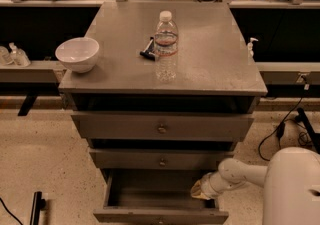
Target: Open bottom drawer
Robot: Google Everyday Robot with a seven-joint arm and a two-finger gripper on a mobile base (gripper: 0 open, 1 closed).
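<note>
The grey cabinet's bottom drawer (160, 215) stands pulled out toward me, its dark inside showing and its front at the lower edge of the camera view. My white arm reaches in from the lower right. The gripper (199, 189) sits at the drawer's right side, just above its right wall, near the opening under the middle drawer (161, 159). The top drawer (162, 127) above is shut.
On the cabinet top (215, 64) stand a white bowl (77, 54) at the left edge, a clear water bottle (165, 45) in the middle and a small dark object (147, 51) beside it. Cables (282, 134) lie on the floor to the right. A black bar (36, 208) lies lower left.
</note>
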